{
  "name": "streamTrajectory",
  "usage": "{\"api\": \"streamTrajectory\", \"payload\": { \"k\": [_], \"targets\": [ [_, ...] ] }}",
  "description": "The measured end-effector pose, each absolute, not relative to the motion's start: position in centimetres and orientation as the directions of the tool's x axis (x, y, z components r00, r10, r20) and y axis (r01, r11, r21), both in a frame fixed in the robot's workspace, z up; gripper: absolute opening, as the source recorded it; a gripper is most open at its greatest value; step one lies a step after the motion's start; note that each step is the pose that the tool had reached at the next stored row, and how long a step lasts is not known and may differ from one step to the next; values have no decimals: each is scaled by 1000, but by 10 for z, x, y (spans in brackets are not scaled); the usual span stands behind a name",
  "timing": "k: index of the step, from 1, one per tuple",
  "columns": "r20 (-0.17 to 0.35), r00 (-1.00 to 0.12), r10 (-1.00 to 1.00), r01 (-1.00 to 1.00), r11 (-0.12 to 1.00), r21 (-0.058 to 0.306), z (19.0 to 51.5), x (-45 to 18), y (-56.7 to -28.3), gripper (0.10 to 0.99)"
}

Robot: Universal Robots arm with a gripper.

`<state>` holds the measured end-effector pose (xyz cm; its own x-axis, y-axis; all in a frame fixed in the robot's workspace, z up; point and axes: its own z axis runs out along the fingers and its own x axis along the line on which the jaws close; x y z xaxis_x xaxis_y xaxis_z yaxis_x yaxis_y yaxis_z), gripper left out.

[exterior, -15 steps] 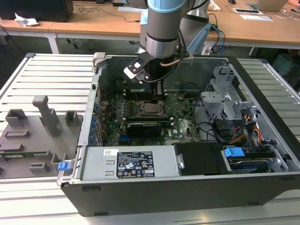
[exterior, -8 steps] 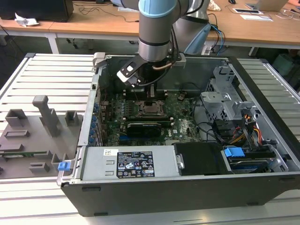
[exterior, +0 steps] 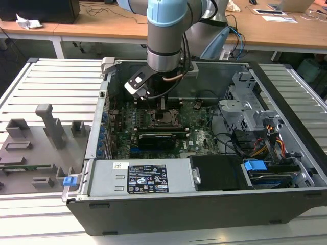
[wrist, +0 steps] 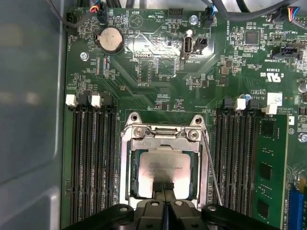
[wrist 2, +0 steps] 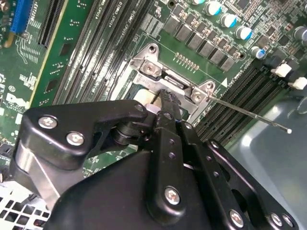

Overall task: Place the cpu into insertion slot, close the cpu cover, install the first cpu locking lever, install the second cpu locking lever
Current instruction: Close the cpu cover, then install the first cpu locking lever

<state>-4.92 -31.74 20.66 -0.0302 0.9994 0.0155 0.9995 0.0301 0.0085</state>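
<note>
Two black fingers on my gripper [wrist: 163, 186] are pressed tight together, and I see nothing held between them. Their tips point down at one edge of the chip [wrist: 165, 167]. I cannot tell if they touch it.

The chip is a grey square. It lies flat in its slot in the middle of the green board [wrist: 158, 81]. The cover [wrist: 165, 143] is a thin metal frame. It lies flat around the chip, so the chip shows through the hole in its middle.

One thin metal rod [wrist: 211, 167] runs along one side of the slot. In the second wrist view that rod [wrist 2: 249, 114] sticks out at a slant from a corner of the slot, and it has a small knob at its free end. Long black slots [wrist: 93, 158] sit on both sides of the chip.

In the exterior view my arm [exterior: 164, 35] reaches down into the open computer box [exterior: 153, 214]. My gripper [exterior: 162, 104] hangs right over the chip.
</note>
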Motion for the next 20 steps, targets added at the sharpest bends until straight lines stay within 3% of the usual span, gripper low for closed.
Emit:
{"api": "streamTrajectory", "payload": {
  "k": [20],
  "targets": [
    [16,-30,999,1000,30,9,236,-26,-317,102]
  ]
}}
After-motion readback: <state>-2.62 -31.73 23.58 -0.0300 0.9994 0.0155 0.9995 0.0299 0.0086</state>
